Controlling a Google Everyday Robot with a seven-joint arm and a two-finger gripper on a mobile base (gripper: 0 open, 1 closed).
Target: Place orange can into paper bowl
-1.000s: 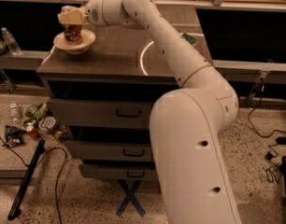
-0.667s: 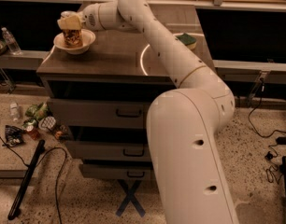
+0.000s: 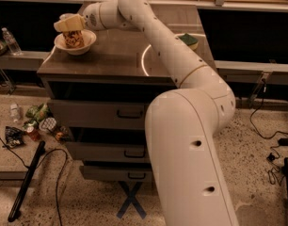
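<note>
So quick update: the orange can has come down. A second ago it was already down inside the paper bowl. Now its lower half sits inside the bowl's rim, upright, and as far as I can tell its base is on or right at the bowl's floor. The bowl itself hasn't budged. It's still at the back left corner of the worktop.

The gripper came down with it and is now open at the can's top end, reaching in from the right. So the can is where it needs to be and has been let go. My read is that the task is basically at the retreat step: lift away without dragging the can or tipping that light bowl. That's the only thing I'd worry about here.

As for labels, there's nothing I can actually read. The can's print is just a mottled orange-brown pattern with no legible brand or text. The green-and-yellow sponge at the far right of the worktop shows no marking. The wrappers and small can in the floor litter are too small to make out any writing. Same for the water bottle off to the left.
</note>
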